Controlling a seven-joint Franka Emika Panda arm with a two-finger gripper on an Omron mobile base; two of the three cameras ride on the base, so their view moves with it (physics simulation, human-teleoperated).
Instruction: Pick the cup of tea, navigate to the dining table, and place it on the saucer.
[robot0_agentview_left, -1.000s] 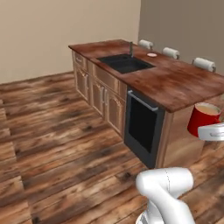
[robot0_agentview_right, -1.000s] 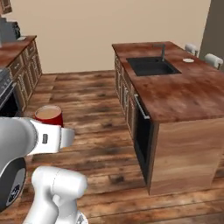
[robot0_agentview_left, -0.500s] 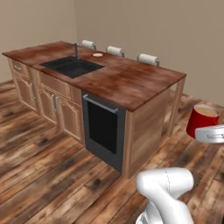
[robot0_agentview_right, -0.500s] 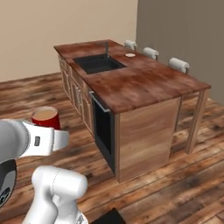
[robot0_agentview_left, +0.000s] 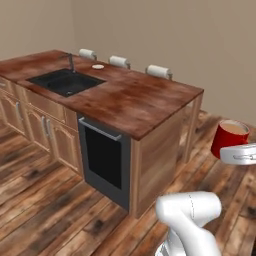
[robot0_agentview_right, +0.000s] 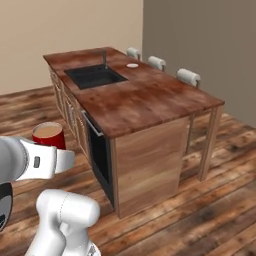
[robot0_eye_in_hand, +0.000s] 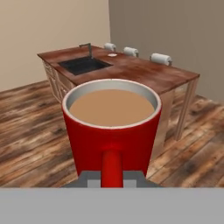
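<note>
Since a second ago your base has swung round, so the dining table (robot0_agentview_left: 130, 100) now lies ahead-left of your gripper (robot0_eye_in_hand: 112, 177), which pinches the cup of tea (robot0_eye_in_hand: 112, 131) upright. Beyond the sink (robot0_agentview_right: 95, 76) sits the saucer (robot0_agentview_right: 132, 65).

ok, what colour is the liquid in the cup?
Light tan, inside the glossy red cup of tea; clearest in the hand view.
</note>
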